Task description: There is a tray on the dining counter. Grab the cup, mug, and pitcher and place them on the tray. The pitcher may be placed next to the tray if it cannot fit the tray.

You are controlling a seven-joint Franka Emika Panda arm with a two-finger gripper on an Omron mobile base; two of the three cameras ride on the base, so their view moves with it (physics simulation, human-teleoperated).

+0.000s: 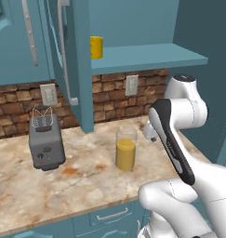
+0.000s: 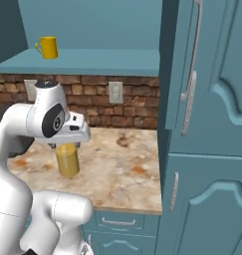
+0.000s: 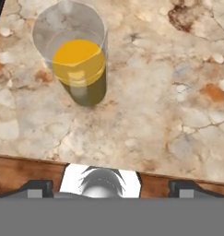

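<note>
1. On teal cabinets, against a brick wall (image 1: 112, 95), a marbled counter (image 1: 82, 181) is seen, its stone mottled beige and orange.
2. An open cabinet door (image 1: 79, 60) is seen hanging above the counter, with a teal shelf (image 2: 92, 62) behind it.
3. The white arm (image 1: 179, 139) is seen rising from the lower right of the left base view, bent over the counter's right part.
4. A grey toaster (image 1: 46, 142) is seen at the counter's left, below a wall outlet (image 1: 49, 94).
5. The pitcher (image 1: 126, 148) is seen upright near the middle of the counter, about half filled with orange liquid; in the right base view it (image 2: 67, 159) is partly hidden by the arm's wrist.
6. The gripper (image 3: 111, 186) is held above the counter, looking down, with its finger tips (image 3: 37, 188) set wide apart and nothing between them; the pitcher (image 3: 79, 64) lies apart from it, untouched.
7. The mug (image 2: 48, 47) is seen upright on the shelf, near its left end in the right base view, handle turned leftward there.
</note>
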